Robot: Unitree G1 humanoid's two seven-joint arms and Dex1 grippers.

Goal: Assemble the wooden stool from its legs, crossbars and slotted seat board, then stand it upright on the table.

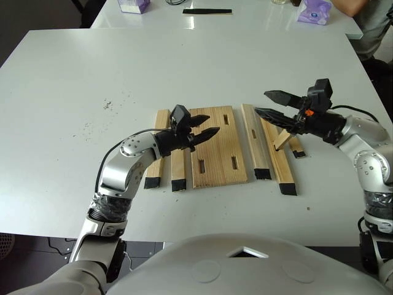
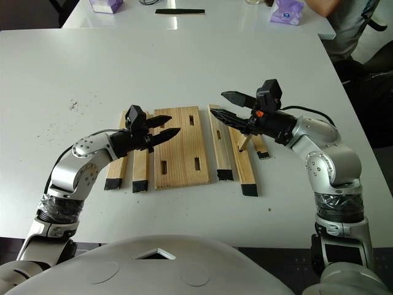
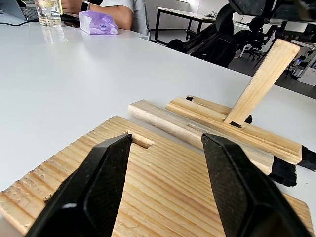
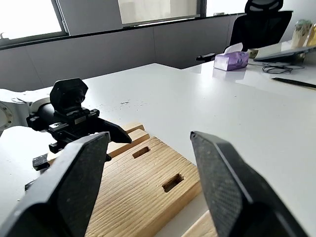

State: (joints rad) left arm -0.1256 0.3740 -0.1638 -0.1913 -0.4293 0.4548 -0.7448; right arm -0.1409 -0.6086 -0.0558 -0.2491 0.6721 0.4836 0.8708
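Barely begun, judging by the layout. Flat near the middle of the desk (image 1: 92, 74): the slotted seat board (image 1: 218, 147), slots facing up and unfilled. Flat just beside its left edge, a left pair of legs (image 1: 161, 147); just beside its right edge, a right pair of legs (image 1: 254, 144). Only sign of joining: one short crossbar (image 1: 283, 140) tilted up off the right pair, seemingly seated in a notch, firmness impossible to tell. Still to do, by this reading: fitting all four legs and the crossbars, then standing upright.

Left end effector (image 1: 210, 123) half open, pinching nothing, hovering over the board's left part. Right end effector (image 1: 262, 102) likewise half open and empty, above the right pair, near the tilted crossbar.

Plenty of bare desk to the left and far side for turning parts. Tighter toward the near edge and on the right.
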